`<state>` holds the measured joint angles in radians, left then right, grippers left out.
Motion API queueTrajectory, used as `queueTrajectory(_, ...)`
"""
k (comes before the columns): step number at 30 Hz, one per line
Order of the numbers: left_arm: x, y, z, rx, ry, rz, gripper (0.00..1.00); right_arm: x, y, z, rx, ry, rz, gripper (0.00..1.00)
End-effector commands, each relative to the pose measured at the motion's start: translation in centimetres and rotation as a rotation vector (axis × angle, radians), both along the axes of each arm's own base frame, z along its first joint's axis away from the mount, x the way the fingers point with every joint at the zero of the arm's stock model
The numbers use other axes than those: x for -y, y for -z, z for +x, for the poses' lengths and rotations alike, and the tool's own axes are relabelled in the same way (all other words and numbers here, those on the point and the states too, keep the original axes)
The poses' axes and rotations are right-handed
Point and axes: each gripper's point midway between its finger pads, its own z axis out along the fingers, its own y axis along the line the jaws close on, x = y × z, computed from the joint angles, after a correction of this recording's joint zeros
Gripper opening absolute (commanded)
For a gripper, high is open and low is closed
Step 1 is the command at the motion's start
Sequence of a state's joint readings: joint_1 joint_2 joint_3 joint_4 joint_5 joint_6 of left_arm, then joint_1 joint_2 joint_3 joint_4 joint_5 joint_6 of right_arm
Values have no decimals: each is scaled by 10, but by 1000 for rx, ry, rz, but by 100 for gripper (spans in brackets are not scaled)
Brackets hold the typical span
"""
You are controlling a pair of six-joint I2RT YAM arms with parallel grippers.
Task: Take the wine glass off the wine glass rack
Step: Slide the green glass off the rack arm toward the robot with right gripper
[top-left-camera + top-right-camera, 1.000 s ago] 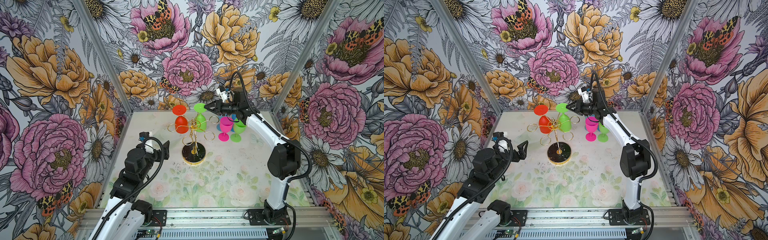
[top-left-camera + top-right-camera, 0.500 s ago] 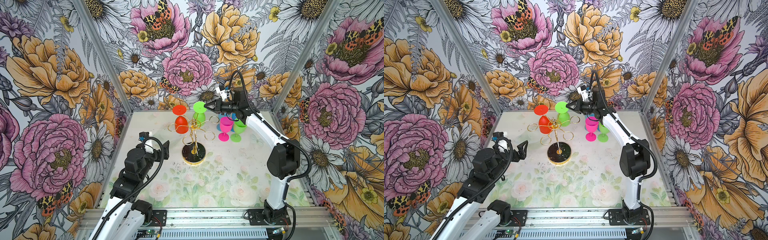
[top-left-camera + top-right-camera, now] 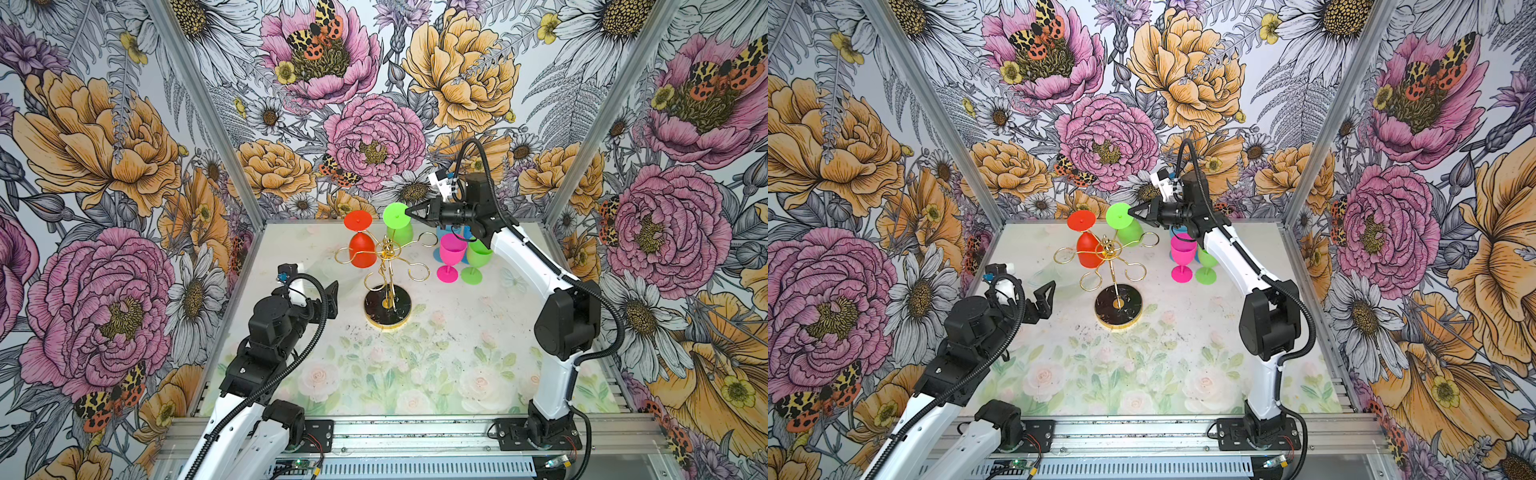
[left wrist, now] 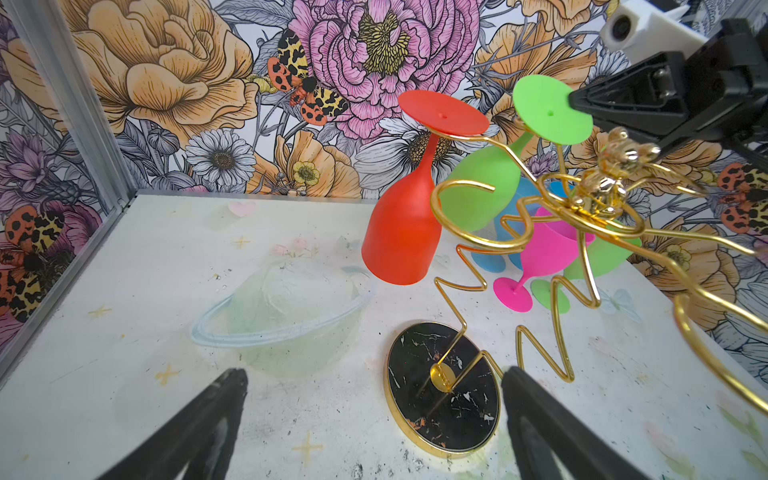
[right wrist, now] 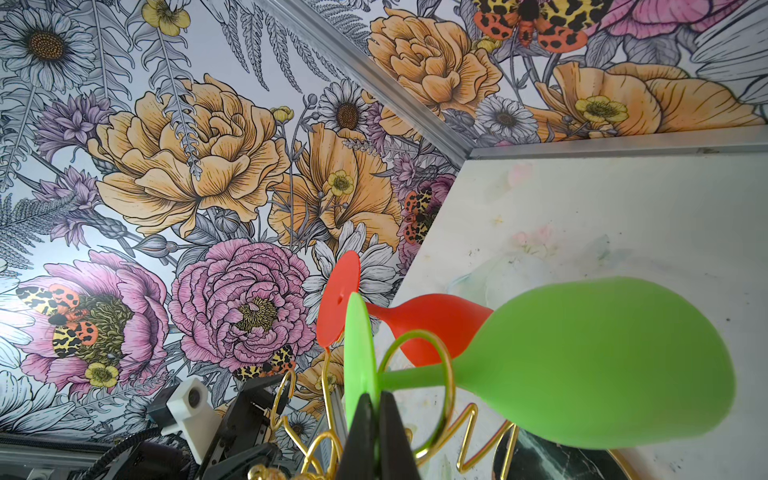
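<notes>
Up on the far side of the wine glass rack (image 3: 380, 309), the green wine glass (image 3: 401, 235) hangs upside down, its stem threaded through one curled gold loop and its round foot resting on top of the wire. The right fingers (image 5: 360, 440) are pinched shut on the thin edge of that foot, edge-on, with the arm reaching across level from the right. Just beside it a red glass (image 3: 361, 249) hangs the same way from the neighbouring loop, the two feet close but apart in both top views. Below the right arm a pink glass (image 3: 452, 251) and another green glass (image 3: 478, 255) stand upright on the bench (image 3: 436, 353), with a blue one (image 4: 488, 259) partly hidden behind them. The left fingers (image 4: 199, 428) are spread wide and empty, high over the bench near the rack's black base and not touching it. From where I stand, the risk is the grip: it is a narrow bite on a thin rim, and the foot could slide out if the pull is sharp. The stem has to leave through the loop's open side. If it is drawn any other way it would probably catch the wire and drag the light stand, and nothing is steadying the base. A swing could also clip the red glass or knock the ones standing below.
</notes>
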<state>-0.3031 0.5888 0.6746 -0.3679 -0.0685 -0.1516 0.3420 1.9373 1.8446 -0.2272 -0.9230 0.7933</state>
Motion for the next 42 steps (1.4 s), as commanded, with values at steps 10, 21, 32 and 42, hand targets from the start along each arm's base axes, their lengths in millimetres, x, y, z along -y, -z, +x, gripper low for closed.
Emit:
queueTrajectory(10,1,1,1,5,8,-17,98,3,-29,-30,57,-43,23,0)
queueTrajectory(21,1,3,1,1,7,-16,98,3,-33,-45,58,-81,34,0)
queueTrajectory(32,1,1,0,4,12,-17,98,8,-38,-53,63,-80,36,0)
queueTrajectory(42,2,1,0,-3,20,-19,98,23,-40,-55,69,-44,30,0)
